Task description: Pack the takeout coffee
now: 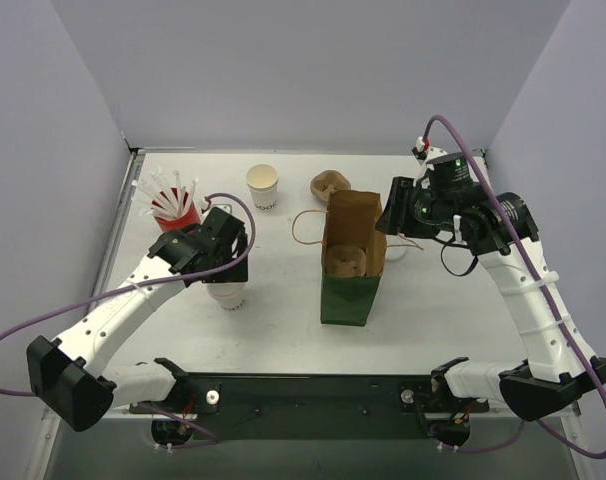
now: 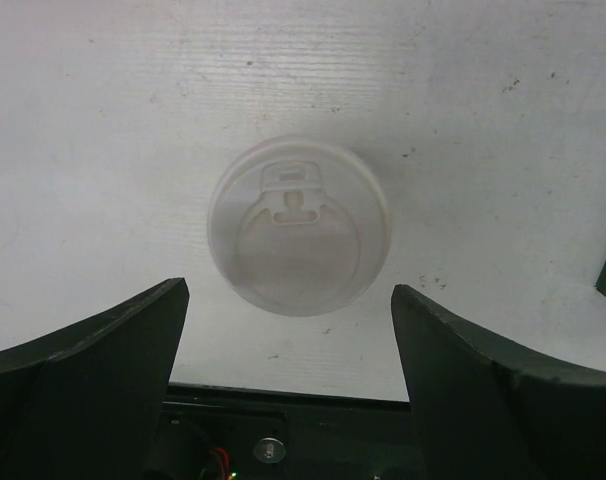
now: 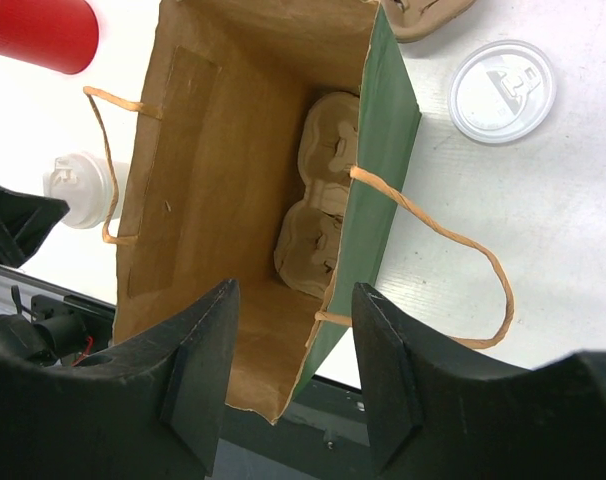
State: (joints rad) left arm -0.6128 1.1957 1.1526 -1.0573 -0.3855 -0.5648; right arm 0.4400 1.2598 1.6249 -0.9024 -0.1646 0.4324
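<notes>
The takeout coffee, a small white paper cup with a cream rim and dark print, stands open at the back of the table, apart from both grippers. My left gripper hangs open and wide above a second white cup with a lid on it, not touching it. A green paper bag stands open in the middle with a brown pulp carrier inside. My right gripper is open, its jaws astride the bag's right wall without touching it.
A red cup of white straws stands at the back left. A loose piece of brown pulp carrier lies behind the bag. A flat white lid lies on the table right of the bag, whose twine handles hang outward.
</notes>
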